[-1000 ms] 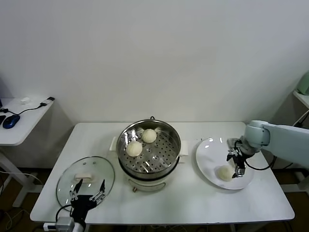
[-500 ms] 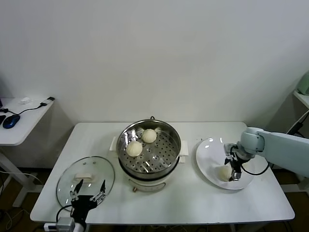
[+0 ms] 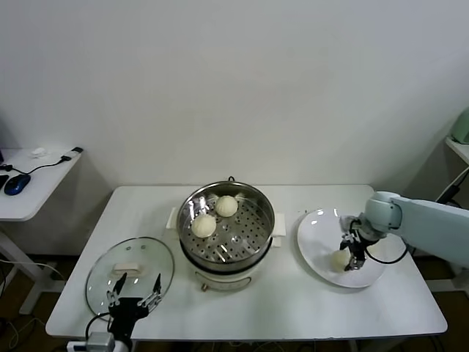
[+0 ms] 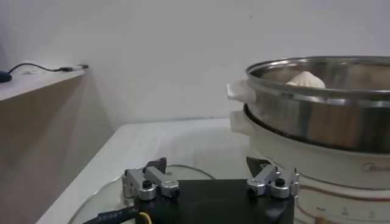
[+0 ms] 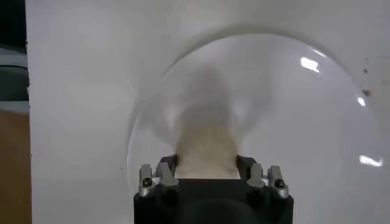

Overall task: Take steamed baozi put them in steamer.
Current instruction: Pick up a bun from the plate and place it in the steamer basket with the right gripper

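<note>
I see two baozi (image 3: 204,225) in the steamer (image 3: 227,233); my right gripper (image 3: 347,259) grasps one (image 3: 340,259) beside it; left gripper (image 3: 133,295) released.

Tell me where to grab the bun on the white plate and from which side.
Grip the baozi across its rounded middle, coming straight down from above: it sits low on the flat plate with open space around it. The right pincer is already there, fingers on either side of the bun. A light squeeze seems wise, since the dough looks soft.
</note>
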